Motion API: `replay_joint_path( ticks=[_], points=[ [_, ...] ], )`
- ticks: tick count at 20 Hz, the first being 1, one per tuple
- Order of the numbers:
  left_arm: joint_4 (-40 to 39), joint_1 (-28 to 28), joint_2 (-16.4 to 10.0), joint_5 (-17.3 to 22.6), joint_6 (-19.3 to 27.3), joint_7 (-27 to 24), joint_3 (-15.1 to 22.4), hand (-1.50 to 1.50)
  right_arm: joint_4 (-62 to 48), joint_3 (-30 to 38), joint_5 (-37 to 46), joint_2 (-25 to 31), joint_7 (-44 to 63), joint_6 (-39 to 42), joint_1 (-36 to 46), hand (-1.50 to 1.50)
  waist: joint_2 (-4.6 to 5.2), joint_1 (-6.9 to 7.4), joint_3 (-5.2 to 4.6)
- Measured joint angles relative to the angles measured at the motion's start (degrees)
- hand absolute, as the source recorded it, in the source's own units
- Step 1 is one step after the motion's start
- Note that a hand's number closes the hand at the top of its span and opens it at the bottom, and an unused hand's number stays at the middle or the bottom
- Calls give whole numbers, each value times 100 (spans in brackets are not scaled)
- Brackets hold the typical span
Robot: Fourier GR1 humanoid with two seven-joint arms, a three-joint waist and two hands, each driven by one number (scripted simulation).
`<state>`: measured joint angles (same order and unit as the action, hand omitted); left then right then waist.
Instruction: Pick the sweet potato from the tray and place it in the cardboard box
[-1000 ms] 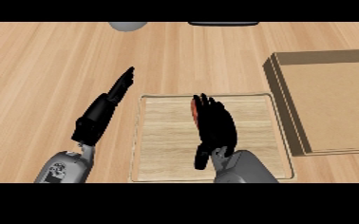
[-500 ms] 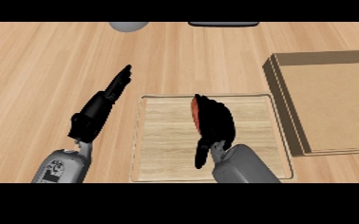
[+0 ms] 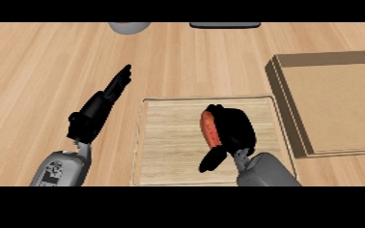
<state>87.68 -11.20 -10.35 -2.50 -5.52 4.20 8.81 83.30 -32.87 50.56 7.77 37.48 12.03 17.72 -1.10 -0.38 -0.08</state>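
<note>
Nearest to us, two grey forearms come in from the near edge: left one at near left, right one right of centre.

Our right hand sits over the shallow square light-wood tray, right of the tray's middle. Its fingers are curled down over the orange-red sweet potato and wrapped round it, with the thumb sticking out toward the near left. Only the sweet potato's left flank shows, along the hand's left edge; the rest is hidden under the hand. The sweet potato is inside the tray outline. We cannot tell whether it rests on the tray floor or is raised off it.

Our left hand is over the bare wooden counter, just left of the tray. Its fingers are straight and together, pointing far and slightly right, and it has hold of nothing.

On the right is the flat open brown cardboard box, just beside the tray's right edge, running further from us than the tray.

At the far edge we see a round grey object left of centre, cut off by the view, and a flat dark object to its right.
</note>
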Motion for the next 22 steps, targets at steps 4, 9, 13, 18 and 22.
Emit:
replay_joint_path(
  ticks=[4, 9, 13, 18, 22],
  points=[
    [-25, 94, -24, -1, 64, 9, -93, 0, 872, -68, -187, 1322, -1375, -145, -803, 150, -24, -220, 14],
    [31, 198, -54, -17, 96, -18, -143, 0, 1561, 484, -331, 2966, -2974, -973, -1914, 150, 10, -331, 18],
    [70, 173, -73, -1, 73, 15, -183, 0, 1935, 1282, -535, 3798, -3908, -1929, -2791, 150, 32, -329, 16],
    [146, 233, -14, -55, 114, 22, -155, 0, 2597, 2381, -1275, 4415, -4787, -2669, -3947, 150, 43, -299, 9],
    [221, 250, -10, -63, 89, 124, -138, 0, 3259, 3342, -2160, 4775, -5456, -2756, -4822, 150, 36, -326, 4]
  ],
)
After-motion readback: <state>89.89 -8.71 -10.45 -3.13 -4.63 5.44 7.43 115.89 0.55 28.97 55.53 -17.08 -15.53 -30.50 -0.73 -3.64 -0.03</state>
